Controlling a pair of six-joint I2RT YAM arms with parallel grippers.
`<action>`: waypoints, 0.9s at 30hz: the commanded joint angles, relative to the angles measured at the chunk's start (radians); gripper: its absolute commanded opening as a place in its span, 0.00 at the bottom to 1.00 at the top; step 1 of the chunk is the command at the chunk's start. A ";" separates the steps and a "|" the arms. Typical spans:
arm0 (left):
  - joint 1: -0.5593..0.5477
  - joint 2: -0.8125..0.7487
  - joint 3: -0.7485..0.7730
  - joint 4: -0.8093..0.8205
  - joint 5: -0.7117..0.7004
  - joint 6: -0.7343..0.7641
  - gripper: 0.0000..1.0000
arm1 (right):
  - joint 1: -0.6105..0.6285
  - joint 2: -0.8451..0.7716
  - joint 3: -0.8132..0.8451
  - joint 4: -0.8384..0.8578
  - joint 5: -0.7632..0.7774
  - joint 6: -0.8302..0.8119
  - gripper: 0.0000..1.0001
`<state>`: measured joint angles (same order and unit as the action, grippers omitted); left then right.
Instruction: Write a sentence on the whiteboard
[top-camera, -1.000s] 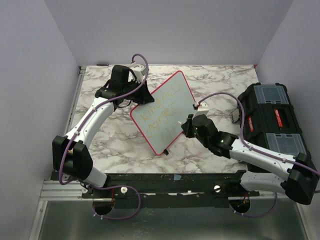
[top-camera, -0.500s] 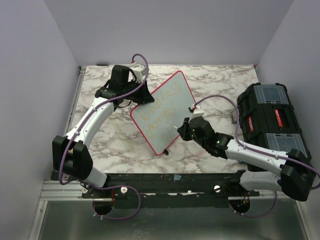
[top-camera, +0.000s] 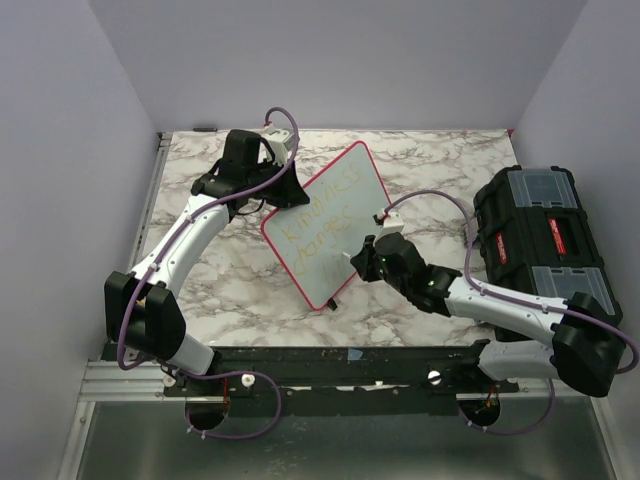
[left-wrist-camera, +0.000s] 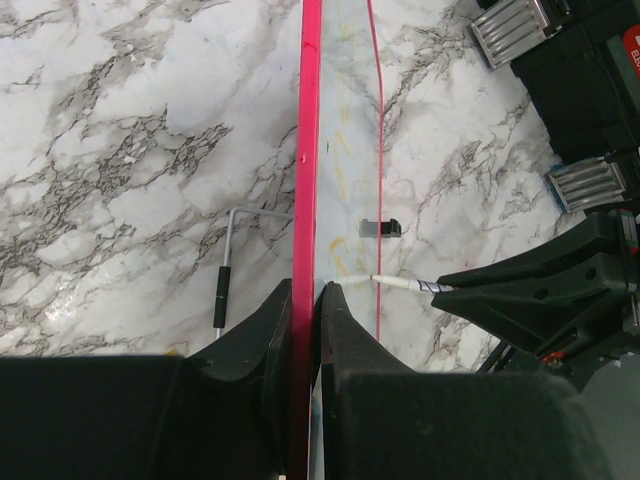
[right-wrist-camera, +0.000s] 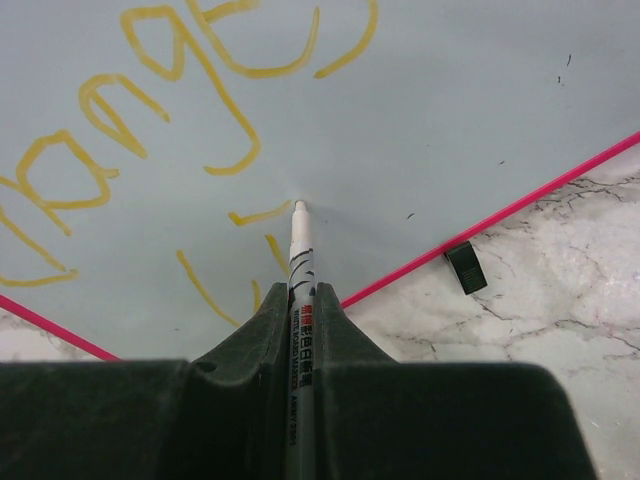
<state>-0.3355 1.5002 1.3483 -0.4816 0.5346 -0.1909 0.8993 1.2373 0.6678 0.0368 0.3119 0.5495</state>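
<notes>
The whiteboard (top-camera: 325, 225), white with a pinkish-red frame, stands tilted up on the marble table. My left gripper (top-camera: 283, 190) is shut on its upper left edge; the left wrist view shows the red frame (left-wrist-camera: 308, 150) clamped between the jaws. My right gripper (top-camera: 368, 259) is shut on a white marker (right-wrist-camera: 298, 262), its tip touching the board's lower part. The sentence (top-camera: 325, 215) is in yellow letters in two lines; a few short strokes of a third line (right-wrist-camera: 255, 250) lie by the tip. A black clip (right-wrist-camera: 464, 266) sits on the board's edge.
A black toolbox (top-camera: 540, 240) with clear lid compartments stands at the table's right side, close to my right arm. A thin metal rod with a black sleeve (left-wrist-camera: 222, 290) lies on the marble behind the board. Purple walls enclose the table.
My right gripper has moved left and a little down across the board's lower part with the marker. The left gripper and the board have stayed still.
</notes>
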 joint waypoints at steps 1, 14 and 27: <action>-0.002 0.024 0.001 -0.079 -0.159 0.126 0.00 | -0.003 0.017 -0.024 0.025 -0.002 0.008 0.01; -0.002 0.025 0.003 -0.080 -0.159 0.127 0.00 | -0.003 0.017 -0.106 0.023 -0.018 0.051 0.01; -0.004 0.024 -0.001 -0.083 -0.160 0.128 0.00 | -0.003 0.019 -0.090 0.018 0.004 0.045 0.01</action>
<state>-0.3359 1.5013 1.3518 -0.4812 0.5320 -0.1761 0.8970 1.2339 0.5705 0.0536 0.3141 0.5846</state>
